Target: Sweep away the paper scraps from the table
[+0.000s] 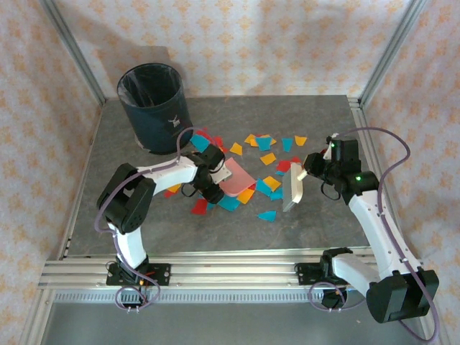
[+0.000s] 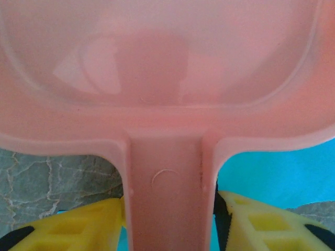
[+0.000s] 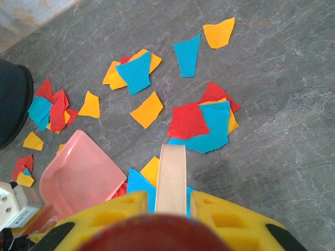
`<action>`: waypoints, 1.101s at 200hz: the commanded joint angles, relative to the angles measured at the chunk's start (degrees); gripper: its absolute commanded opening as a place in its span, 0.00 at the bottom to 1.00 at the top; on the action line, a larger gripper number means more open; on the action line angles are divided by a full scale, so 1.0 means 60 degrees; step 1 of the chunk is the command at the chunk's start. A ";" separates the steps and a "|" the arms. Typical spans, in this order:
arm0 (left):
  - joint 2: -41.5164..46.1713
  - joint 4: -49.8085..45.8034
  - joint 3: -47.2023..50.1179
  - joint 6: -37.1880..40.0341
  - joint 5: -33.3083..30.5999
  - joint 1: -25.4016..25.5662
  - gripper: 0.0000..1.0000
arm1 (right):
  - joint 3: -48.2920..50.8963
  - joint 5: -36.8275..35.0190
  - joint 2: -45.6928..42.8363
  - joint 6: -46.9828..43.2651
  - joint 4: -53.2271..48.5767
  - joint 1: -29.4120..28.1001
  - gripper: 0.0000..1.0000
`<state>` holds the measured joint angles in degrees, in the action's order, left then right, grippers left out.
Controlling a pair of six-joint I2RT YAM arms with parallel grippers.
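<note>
Red, yellow-orange and cyan paper scraps (image 1: 266, 154) lie scattered over the middle of the grey marbled table (image 1: 330, 115). My left gripper (image 1: 214, 180) is closing on the handle of a pink dustpan (image 1: 237, 180), which lies among the scraps. In the left wrist view the dustpan (image 2: 167, 78) spreads across the top and its handle sits between my yellow fingers (image 2: 78, 225). My right gripper (image 1: 307, 171) is shut on a beige brush (image 1: 292, 190) standing just right of the pile. In the right wrist view the brush (image 3: 171, 175) points at red and cyan scraps (image 3: 201, 123), with the dustpan (image 3: 84, 175) to its left.
A dark round bin (image 1: 152, 106) with a liner stands at the back left of the table, and its edge (image 3: 10, 99) shows at the left of the right wrist view. Aluminium rails (image 1: 215, 269) edge the table. Bare stone lies right of the brush (image 3: 282, 104).
</note>
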<state>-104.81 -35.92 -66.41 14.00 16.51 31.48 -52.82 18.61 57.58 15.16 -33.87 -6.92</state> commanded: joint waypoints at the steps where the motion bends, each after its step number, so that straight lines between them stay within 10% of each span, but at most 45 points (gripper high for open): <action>1: 0.0008 -0.0492 -0.0292 0.0234 0.0002 -0.0019 0.44 | -0.0045 -0.0056 -0.0090 0.0021 0.0064 0.0042 0.00; 151: 0.1829 -0.3689 -0.1243 0.0146 -0.0233 -0.0025 0.00 | 0.0765 0.2508 0.0351 0.0107 0.2034 -0.0038 0.00; 220: 0.2631 -0.5247 -0.1566 0.0187 0.0273 -0.0015 0.00 | 0.2317 0.3172 0.0481 -0.1010 0.4794 -0.1457 0.00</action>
<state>-92.44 -61.54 -74.24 14.92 16.84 31.48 -40.93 34.98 60.86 12.47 -15.05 -13.74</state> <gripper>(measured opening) 0.252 0.222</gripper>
